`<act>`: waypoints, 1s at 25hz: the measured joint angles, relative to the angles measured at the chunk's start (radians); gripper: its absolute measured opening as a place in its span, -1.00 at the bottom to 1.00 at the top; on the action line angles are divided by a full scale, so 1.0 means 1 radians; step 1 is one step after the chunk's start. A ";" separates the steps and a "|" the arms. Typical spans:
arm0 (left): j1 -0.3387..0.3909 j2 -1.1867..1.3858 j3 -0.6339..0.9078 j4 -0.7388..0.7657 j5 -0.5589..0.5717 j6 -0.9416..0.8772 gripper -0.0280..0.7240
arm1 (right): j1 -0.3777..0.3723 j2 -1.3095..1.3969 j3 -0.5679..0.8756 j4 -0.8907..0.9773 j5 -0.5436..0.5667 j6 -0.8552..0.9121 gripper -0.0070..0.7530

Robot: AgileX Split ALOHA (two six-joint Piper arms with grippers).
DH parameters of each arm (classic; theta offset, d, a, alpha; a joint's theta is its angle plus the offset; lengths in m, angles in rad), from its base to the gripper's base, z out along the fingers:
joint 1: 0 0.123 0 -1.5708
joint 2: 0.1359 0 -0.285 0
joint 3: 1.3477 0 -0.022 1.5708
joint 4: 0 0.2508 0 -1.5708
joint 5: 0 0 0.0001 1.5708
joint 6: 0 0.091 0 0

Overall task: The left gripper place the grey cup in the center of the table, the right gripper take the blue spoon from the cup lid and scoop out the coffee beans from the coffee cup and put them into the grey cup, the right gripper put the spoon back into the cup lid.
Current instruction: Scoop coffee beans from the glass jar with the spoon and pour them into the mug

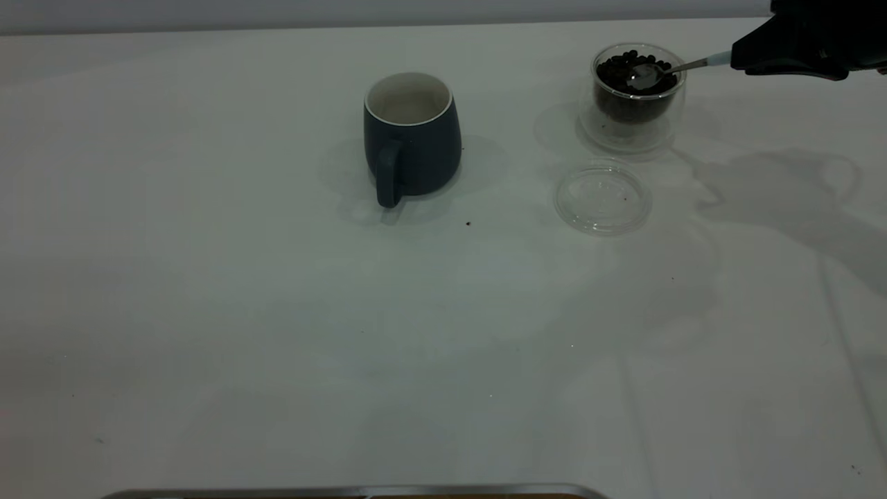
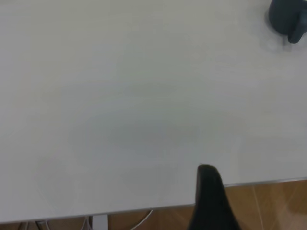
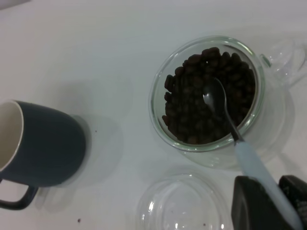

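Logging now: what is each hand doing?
Left hand: parked near the table edge, open.
Right hand: closed on the blue spoon, its bowl in the coffee beans.

A plain white table [image 1: 277, 333] is showing a few tiny dark specks. The grey cup [image 1: 413, 138] is showing dark slate blue-grey outside and off-white inside. The coffee cup [image 1: 634, 93] and the cup lid [image 1: 601, 197] are clear glass. The coffee beans [image 3: 192, 115] are looking nearly black. The blue spoon [image 3: 240, 143] is gleaming silver, its handle pale blue. The right gripper [image 1: 790, 52] is black.
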 joint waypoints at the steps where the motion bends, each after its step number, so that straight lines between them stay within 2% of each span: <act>1: 0.000 0.000 0.000 0.000 0.000 0.000 0.55 | 0.000 0.000 0.000 0.000 0.000 0.023 -0.68; 9: 0.000 0.000 0.000 0.000 0.000 0.000 0.55 | 0.000 0.001 0.000 -0.073 0.006 0.208 -0.68; 25: 0.000 0.000 0.000 0.000 0.000 0.000 0.55 | 0.000 0.037 0.000 -0.021 0.080 0.366 -0.68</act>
